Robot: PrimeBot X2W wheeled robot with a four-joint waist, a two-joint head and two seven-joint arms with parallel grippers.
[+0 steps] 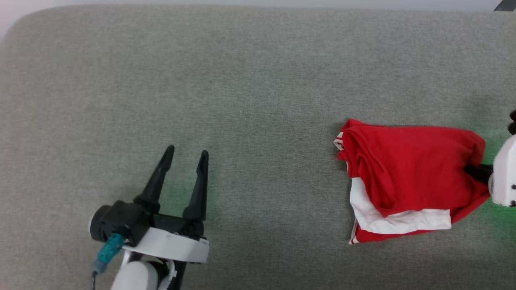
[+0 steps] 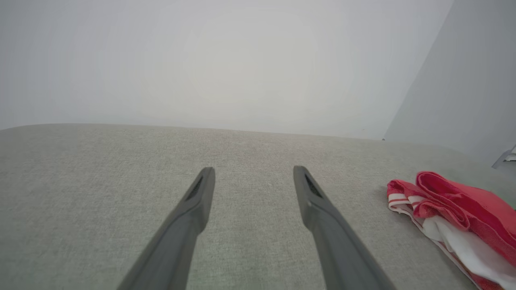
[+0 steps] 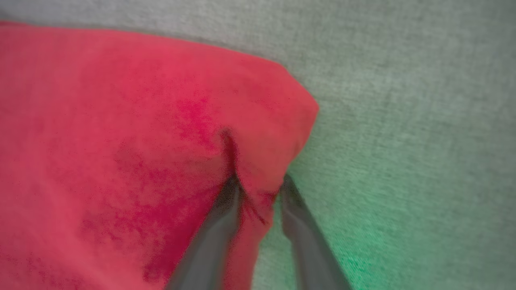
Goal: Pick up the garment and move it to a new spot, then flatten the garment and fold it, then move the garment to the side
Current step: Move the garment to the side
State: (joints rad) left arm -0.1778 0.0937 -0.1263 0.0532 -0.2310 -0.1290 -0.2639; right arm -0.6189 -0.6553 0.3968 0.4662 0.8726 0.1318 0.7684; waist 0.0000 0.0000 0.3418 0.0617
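Head view puts the garment (image 1: 411, 169) at the right of the frame, a loosely folded red heap on the grey surface (image 1: 258, 80). A white panel lies along its lower edge and a bit of striped trim peeks out at its upper left corner. Its long axis runs left to right across the picture, the trimmed end pointing toward the middle of the surface and the plain red end toward the right edge. The right claw (image 3: 259, 181) comes in at that plain end, roughly in line with the long axis. In the right wrist view its two fingers stand close together, pinched about a raised ridge of red cloth near the garment's corner. The left claw (image 1: 187, 150) sits at the lower left, spread wide and holding nothing, well apart from the garment, which lies off to its right. The right arm is clearly the nearer one for the lift.
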